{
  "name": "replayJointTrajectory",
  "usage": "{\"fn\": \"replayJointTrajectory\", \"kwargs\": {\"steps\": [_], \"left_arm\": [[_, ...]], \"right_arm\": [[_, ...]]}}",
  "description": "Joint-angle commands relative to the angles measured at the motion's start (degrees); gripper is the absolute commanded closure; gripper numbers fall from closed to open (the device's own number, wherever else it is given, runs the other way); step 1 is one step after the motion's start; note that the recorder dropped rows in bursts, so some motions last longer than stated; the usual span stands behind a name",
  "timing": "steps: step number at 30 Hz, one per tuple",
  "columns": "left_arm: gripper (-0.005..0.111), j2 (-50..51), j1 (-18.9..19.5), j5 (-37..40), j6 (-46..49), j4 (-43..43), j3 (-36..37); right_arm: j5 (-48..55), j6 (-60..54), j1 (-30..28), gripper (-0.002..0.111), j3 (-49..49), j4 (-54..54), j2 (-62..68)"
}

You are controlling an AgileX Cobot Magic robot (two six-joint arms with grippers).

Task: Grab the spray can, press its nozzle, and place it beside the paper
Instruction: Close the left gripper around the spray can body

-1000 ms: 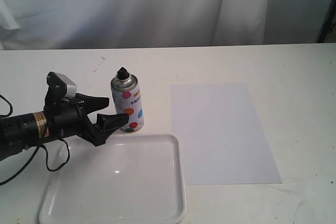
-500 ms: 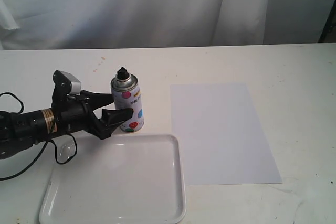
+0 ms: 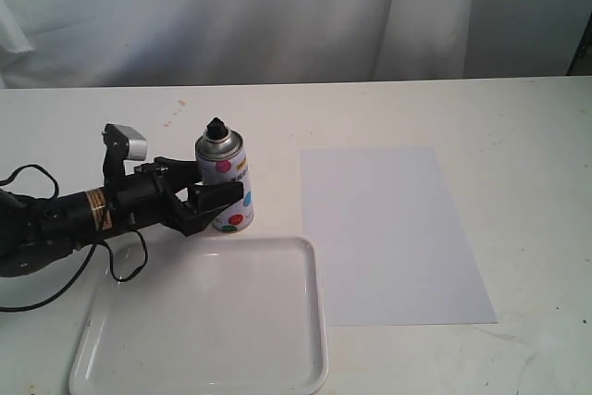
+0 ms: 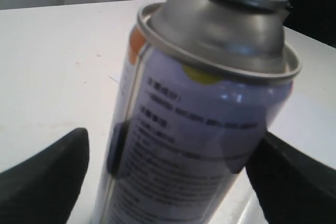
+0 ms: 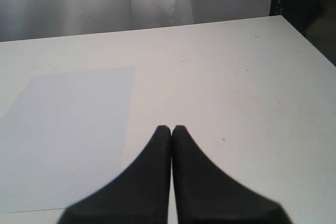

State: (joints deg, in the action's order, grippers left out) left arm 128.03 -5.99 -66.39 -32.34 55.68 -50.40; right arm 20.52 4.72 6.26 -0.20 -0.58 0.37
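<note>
The polka-dotted spray can (image 3: pixel 225 187) stands upright on the table just behind the tray, its black nozzle (image 3: pixel 216 127) on top. My left gripper (image 3: pixel 217 193) is open, lying low and level, with one finger on each side of the can's lower body. In the left wrist view the can (image 4: pixel 199 129) fills the frame between the two black fingers (image 4: pixel 42 182); a gap shows on one side, and I cannot tell whether the other finger touches the can. The paper (image 3: pixel 388 233) lies flat to the can's right. My right gripper (image 5: pixel 171 128) is shut and empty, beside the paper (image 5: pixel 68 129); the exterior view does not show it.
A glossy white raised-rim tray (image 3: pixel 203 321) sits at the front left, just in front of the can and the left arm. Cables trail from the left arm along the table's left side. A white curtain hangs behind the table.
My left gripper has slid to the right, so its open fingers now straddle the can. The can, the paper and the tray have not moved.
</note>
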Motion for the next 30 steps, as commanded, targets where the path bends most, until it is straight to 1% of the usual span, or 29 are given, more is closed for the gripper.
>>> {"fn": "replayJointTrajectory", "kwargs": {"steps": [1, 5, 11, 15, 17, 22, 27, 30], "left_arm": [[0.030, 1.49, -0.23, -1.42, -0.62, 4.77, -2.12], [0.030, 3.24, -0.23, -3.57, -0.41, 3.91, -2.56], [0.030, 3.37, -0.23, -3.57, -0.24, 3.12, -2.85], [0.030, 3.37, -0.23, -3.57, -0.46, 3.85, -4.54], [0.030, 3.37, -0.23, -3.57, -0.63, 6.57, -5.84], [0.030, 3.37, -0.53, -3.57, -1.02, 6.20, -6.55], [0.030, 3.37, -3.52, -3.26, 0.00, 5.93, -6.55], [0.030, 3.37, -5.44, -0.90, 0.27, 3.04, -6.55]], "right_arm": [[-0.33, 0.05, 0.08, 0.108, 0.20, 0.01, -0.37], [-0.33, 0.05, 0.08, 0.108, 0.20, 0.01, -0.37], [-0.33, 0.05, 0.08, 0.108, 0.20, 0.01, -0.37], [-0.33, 0.05, 0.08, 0.108, 0.20, 0.01, -0.37], [-0.33, 0.05, 0.08, 0.108, 0.20, 0.01, -0.37], [-0.33, 0.05, 0.08, 0.108, 0.20, 0.01, -0.37], [-0.33, 0.05, 0.08, 0.108, 0.20, 0.01, -0.37], [-0.33, 0.05, 0.08, 0.108, 0.20, 0.01, -0.37]]}}
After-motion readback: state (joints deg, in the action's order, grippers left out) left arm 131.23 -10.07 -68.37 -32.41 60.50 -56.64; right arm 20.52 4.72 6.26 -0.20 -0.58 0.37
